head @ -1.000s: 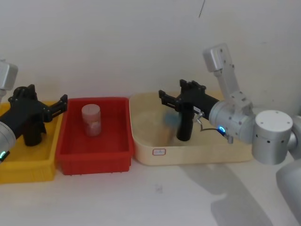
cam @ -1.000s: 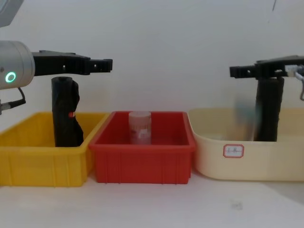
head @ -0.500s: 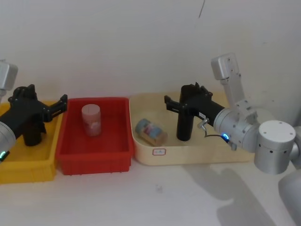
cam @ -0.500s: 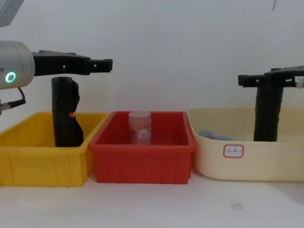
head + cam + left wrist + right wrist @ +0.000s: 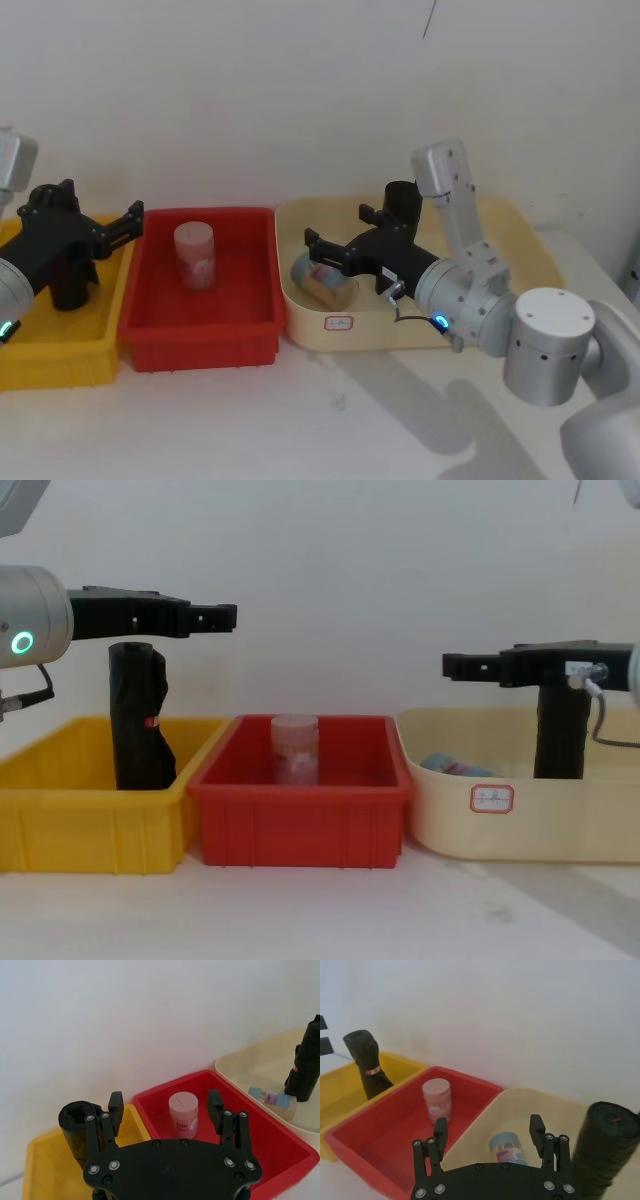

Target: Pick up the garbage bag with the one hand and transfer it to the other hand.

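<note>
The right gripper, the one on the blue-ringed arm, is no longer at the garbage bag. One second ago its fingers stood close to the top of the roll. Now it has moved toward the robot's left and hangs over the small bottle that lies in the cream bin. Its fingers are spread wide and nothing is between them.

The garbage bag stays where it was, upright in the far part of the cream bin, behind the right gripper and apart from its fingers. It seems not lifted at all.

The left gripper, on the green-ringed arm, has not moved. It hovers above the yellow bin, just over the lumpy black roll with the red mark. Its fingers are also spread apart and hold nothing.

For the task, I judge this as a step back and not forward: no hand has the bag, so the pick is not made and the transfer cannot begin. One gripper must first come to the smooth roll again and close on it
</note>
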Controlling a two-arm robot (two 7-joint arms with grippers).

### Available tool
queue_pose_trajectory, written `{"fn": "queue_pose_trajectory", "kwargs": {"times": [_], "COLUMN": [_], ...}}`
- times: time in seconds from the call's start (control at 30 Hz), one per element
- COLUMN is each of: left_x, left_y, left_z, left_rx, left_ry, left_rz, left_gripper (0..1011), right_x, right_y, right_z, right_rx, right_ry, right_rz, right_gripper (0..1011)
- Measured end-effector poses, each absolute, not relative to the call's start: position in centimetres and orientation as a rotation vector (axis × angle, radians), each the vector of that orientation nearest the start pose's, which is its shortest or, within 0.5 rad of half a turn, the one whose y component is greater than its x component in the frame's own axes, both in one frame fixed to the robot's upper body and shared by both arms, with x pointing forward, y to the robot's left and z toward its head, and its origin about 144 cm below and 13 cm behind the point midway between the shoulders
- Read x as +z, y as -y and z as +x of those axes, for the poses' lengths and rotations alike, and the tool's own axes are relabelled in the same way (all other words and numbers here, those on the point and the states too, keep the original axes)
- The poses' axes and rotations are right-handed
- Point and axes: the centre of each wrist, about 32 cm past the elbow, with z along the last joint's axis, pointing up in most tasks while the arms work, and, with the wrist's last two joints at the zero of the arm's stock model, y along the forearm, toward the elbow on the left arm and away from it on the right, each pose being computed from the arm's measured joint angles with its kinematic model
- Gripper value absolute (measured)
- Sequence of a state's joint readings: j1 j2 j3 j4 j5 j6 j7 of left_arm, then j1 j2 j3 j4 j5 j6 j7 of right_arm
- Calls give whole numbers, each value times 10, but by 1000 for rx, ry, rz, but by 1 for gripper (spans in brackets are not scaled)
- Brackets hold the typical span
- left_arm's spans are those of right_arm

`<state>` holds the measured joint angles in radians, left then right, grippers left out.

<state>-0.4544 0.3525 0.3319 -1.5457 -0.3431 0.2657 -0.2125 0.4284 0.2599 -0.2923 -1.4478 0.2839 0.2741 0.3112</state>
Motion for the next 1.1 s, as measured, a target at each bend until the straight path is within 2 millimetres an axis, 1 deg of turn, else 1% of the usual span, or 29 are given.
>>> {"fn": "queue_pose_trajectory", "kwargs": {"times": [0.3, 0.5, 1.1], "left_x": [1283, 1283, 1283], "left_y": [-233, -233, -233], "left_z": [553, 553, 553], "left_rx": [1077, 1077, 1077], "left_ry": [120, 120, 120], "left_rz": [64, 64, 64], "left_gripper": [1001, 1001, 1001], "right_x": [1247, 1246, 1246], "right_y": [205, 198, 189], "right_z": [557, 556, 555], "right_rx": [-1028, -1033, -1039], "right_ry": [2, 0, -1], "right_rz": [-56, -39, -18], "right_gripper": [1000, 1000, 1000]}}
